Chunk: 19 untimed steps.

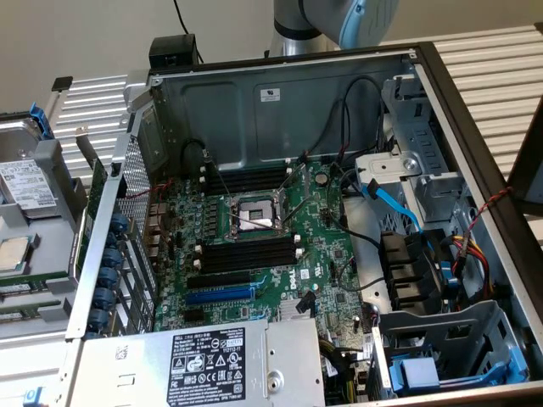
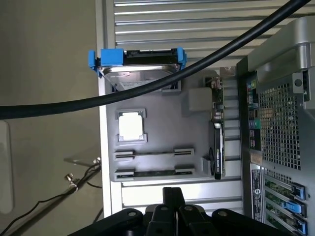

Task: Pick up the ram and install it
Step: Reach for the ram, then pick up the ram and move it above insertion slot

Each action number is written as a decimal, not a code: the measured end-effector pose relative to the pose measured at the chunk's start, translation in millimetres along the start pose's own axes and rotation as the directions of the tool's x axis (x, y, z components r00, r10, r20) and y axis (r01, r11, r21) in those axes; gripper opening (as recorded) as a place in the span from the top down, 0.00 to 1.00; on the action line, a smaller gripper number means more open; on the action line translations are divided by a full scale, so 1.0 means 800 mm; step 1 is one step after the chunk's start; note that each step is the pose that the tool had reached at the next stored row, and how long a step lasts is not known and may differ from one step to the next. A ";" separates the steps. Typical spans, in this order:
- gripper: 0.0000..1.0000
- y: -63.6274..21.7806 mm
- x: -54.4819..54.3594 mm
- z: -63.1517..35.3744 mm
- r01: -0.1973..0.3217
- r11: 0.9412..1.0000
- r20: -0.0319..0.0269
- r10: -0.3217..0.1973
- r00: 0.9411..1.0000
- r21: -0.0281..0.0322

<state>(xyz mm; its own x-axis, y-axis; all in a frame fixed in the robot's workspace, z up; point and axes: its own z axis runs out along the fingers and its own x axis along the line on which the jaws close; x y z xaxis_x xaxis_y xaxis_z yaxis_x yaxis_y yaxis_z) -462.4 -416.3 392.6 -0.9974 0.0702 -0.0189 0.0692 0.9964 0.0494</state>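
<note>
Ram in the gray tray, near the closed tool

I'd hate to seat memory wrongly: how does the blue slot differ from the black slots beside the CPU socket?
The blue slot is a single strip; the black slots are a bank with white end clips. The blue slot is shorter than the black slots. The black slots lie right beside the CPU socket; the blue slot lies farther off, toward the power supply. Both run parallel on the green motherboard and look empty.
</note>
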 end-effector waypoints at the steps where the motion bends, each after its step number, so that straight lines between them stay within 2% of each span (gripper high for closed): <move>1: 0.89 0.000 0.000 0.000 0.000 1.000 0.000 0.000 1.000 0.000; 19: 0.89 0.000 0.001 0.000 0.013 1.000 -0.001 -0.013 1.000 0.000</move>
<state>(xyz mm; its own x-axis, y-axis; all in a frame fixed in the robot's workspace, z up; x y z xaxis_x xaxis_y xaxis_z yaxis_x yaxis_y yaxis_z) -463.5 -416.2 392.2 -0.9982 0.0575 -0.0182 0.0566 0.9972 0.0494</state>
